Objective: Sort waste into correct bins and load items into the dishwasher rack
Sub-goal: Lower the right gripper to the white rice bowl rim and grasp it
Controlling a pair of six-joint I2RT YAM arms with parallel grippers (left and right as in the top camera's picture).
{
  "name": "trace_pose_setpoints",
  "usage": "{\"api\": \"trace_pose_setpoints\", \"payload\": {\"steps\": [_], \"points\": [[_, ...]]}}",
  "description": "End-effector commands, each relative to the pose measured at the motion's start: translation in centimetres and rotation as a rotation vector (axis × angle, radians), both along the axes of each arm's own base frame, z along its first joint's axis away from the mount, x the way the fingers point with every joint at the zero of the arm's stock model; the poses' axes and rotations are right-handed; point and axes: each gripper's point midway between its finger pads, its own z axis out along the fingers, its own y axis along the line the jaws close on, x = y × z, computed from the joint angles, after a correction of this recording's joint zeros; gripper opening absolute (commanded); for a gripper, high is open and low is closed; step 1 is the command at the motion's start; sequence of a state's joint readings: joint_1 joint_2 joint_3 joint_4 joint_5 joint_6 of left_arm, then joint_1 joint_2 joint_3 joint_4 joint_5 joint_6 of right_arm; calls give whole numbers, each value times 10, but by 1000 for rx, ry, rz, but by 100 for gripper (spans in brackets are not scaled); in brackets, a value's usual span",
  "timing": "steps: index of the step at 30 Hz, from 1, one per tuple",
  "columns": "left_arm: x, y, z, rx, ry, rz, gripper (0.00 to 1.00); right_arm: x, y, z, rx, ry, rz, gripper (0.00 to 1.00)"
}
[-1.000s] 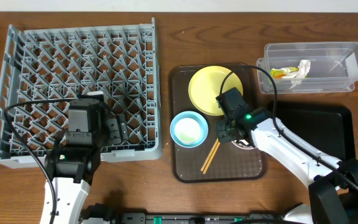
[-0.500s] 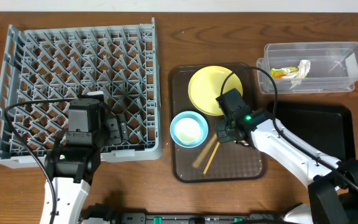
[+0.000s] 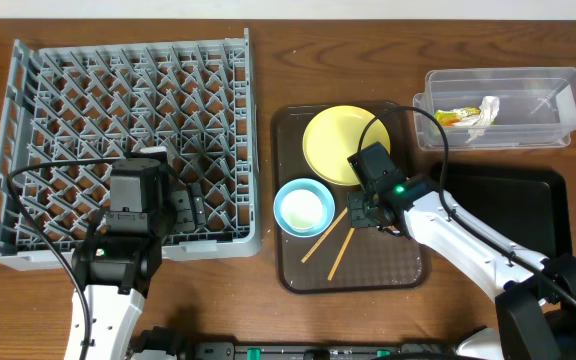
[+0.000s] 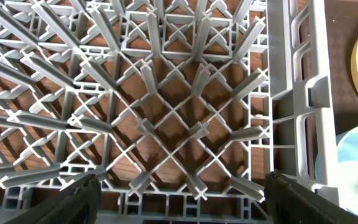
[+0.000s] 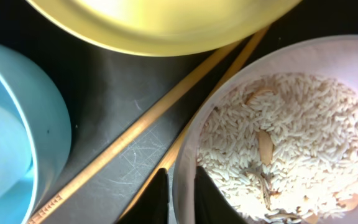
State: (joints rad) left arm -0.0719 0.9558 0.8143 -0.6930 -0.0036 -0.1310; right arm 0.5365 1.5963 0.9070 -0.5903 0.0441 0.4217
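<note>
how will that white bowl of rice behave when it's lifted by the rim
Probably stiff, so the white bowl should hold its shape. Pinched by the right claw at one spot on its rim, it may well tilt. The loose rice inside could then shift or spill, and likely makes it heavier.

Grey lattice rack; yellow plate, light blue bowl, tan chopsticks, dark brown tray; white bowl, white rice; clear tub; black tray; wood-grain table.
</note>
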Motion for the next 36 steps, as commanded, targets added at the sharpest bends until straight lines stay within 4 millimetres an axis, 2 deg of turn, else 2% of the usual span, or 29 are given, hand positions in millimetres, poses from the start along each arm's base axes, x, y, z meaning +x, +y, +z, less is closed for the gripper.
{"api": "trace_pose_setpoints", "payload": {"steps": [1, 6, 11, 17, 22, 24, 32, 36], "points": [[2, 2, 4, 0, -8, 12, 86, -3, 1, -2, -6, 5, 3, 31], [2, 2, 4, 0, -8, 12, 86, -2, 0, -2, -9, 1, 1, 34], [2, 2, 4, 0, -8, 12, 86, -2, -1, -2, -12, 1, 0, 16], [2, 2, 4, 0, -8, 12, 86, -6, -3, -6, -20, 14, 0, 15], [2, 2, 4, 0, -8, 12, 86, -6, -3, -6, -18, 11, 0, 8], [2, 2, 4, 0, -8, 12, 86, -5, -3, -6, -18, 10, 0, 1], [2, 2, 4, 0, -8, 12, 86, -4, -1, -4, -9, 3, 1, 1], [2, 2, 4, 0, -8, 12, 86, 7, 10, 15, 44, -43, 8, 1]]}}
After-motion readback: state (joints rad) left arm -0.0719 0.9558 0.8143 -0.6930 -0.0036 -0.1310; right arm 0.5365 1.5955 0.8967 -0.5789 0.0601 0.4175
